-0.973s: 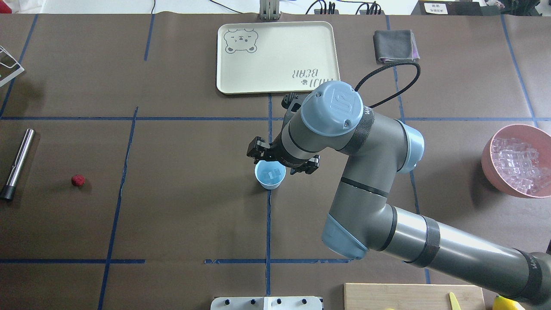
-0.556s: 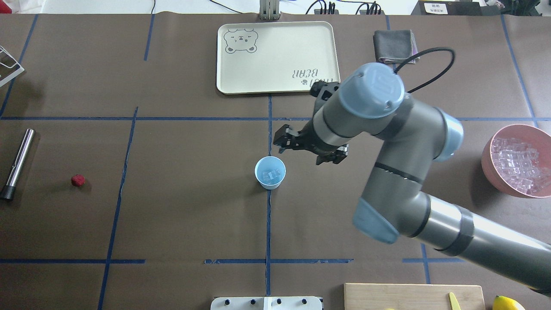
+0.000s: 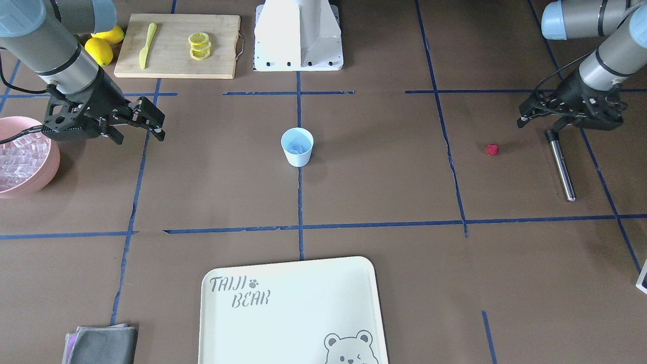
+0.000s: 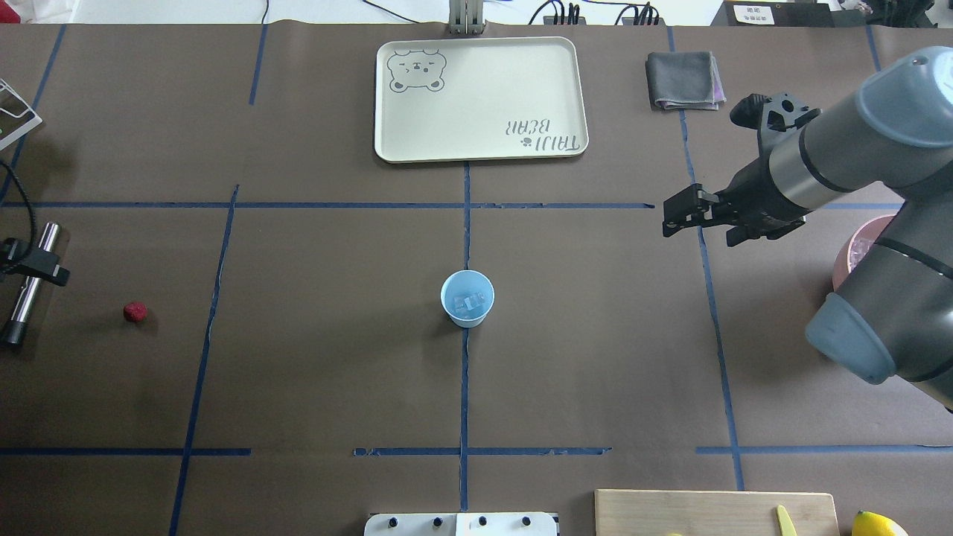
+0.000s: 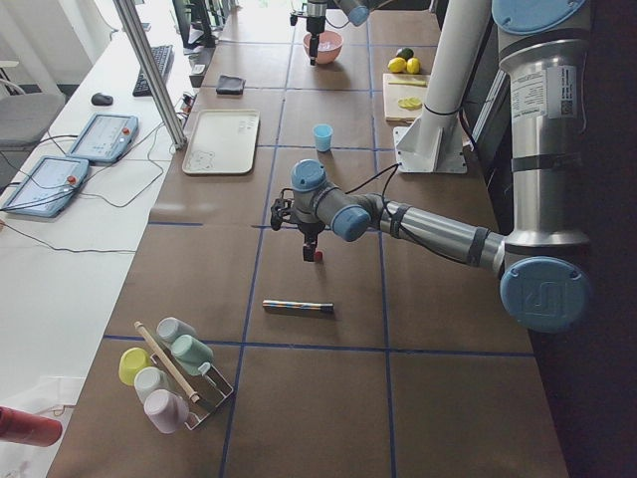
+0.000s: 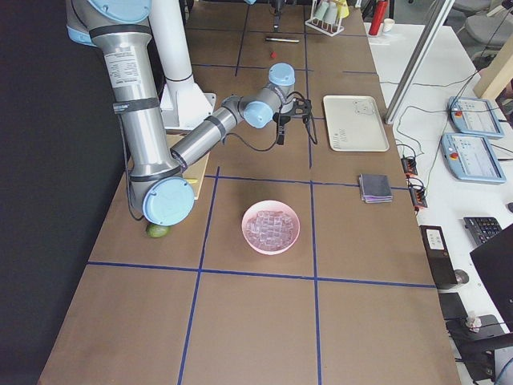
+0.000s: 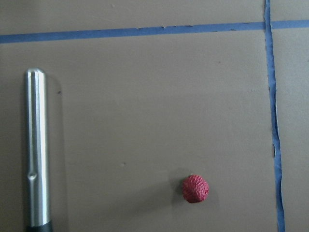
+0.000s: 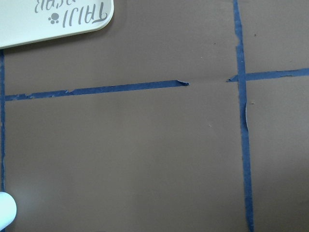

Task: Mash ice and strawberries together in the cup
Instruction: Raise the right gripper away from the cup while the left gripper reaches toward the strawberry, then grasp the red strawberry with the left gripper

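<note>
The light-blue cup [image 4: 467, 298] [image 3: 297, 146] stands upright at the table's centre with a few clear ice [image 4: 470, 303] cubes inside. One red strawberry [image 4: 135, 312] [image 3: 492, 149] [image 7: 195, 188] lies on the table far to the robot's left. My left gripper [image 3: 540, 123] hovers open just beside it, over the head of a metal muddler [image 4: 30, 283] [image 7: 37, 150]. On the other side, my right gripper [image 4: 707, 222] [image 3: 134, 127] hangs open and empty above the table, between the cup and the pink bowl [image 3: 48, 167].
The pink bowl [image 6: 271, 227] holds several more ice cubes. A cream tray [image 4: 480, 97] and a grey cloth [image 4: 683, 78] lie at the far side. A cutting board [image 3: 177, 60] with lemon slices and whole lemons [image 3: 103, 43] sits near the robot base.
My right arm has swung away from above the cup to the right, toward the pink bowl, gripper still open. The left gripper has come in at the left edge over the muddler.
</note>
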